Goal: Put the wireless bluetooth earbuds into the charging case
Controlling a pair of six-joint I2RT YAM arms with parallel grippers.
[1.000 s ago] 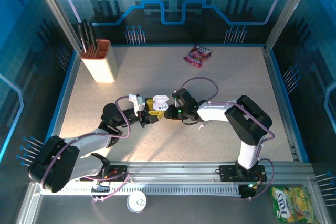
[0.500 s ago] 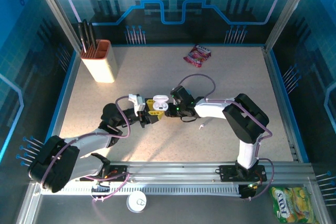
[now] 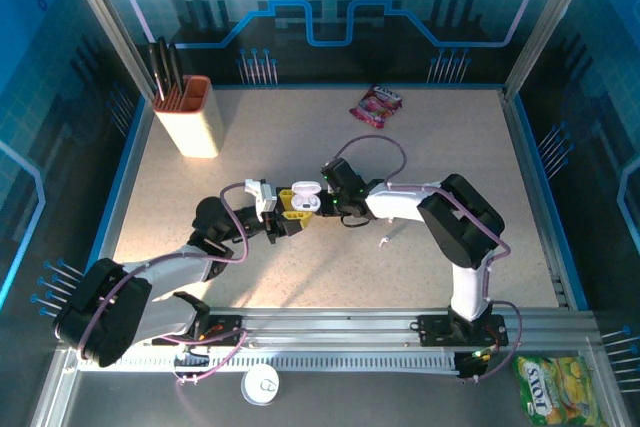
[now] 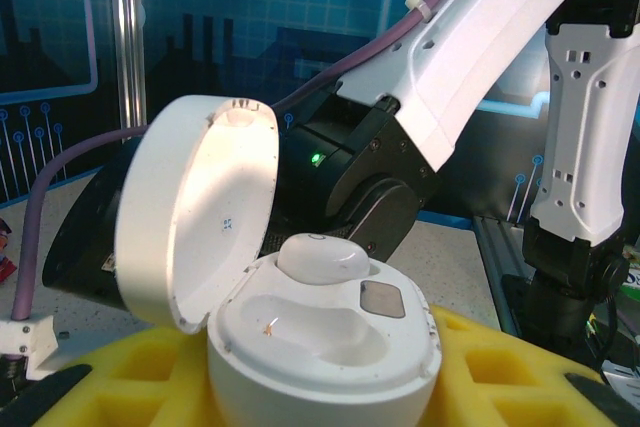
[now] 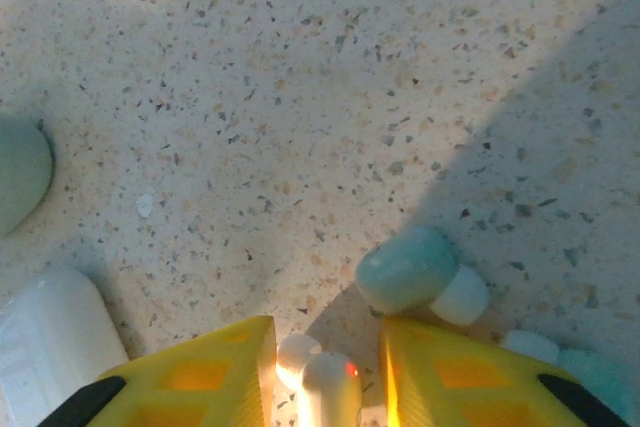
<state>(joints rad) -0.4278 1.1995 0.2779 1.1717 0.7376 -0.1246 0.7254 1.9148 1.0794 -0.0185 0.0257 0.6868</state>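
Observation:
The white charging case has its lid swung open to the left, and my left gripper is shut on it with yellow fingers. One white earbud sits in the far slot, and the near slot is bare. From above, the case is at the table's middle, with my left gripper under it and my right gripper beside it. My right gripper is open around a white earbud that touches the left finger, with a gap on the right. A light-blue earbud lies just beyond.
A pale rounded shape and a white object lie at the left in the right wrist view. A small white piece rests below the right arm. Knife block stands back left, and a red packet lies at the back.
My right gripper has slid left toward the case and its jaws have narrowed. The left gripper and the case have stayed put.

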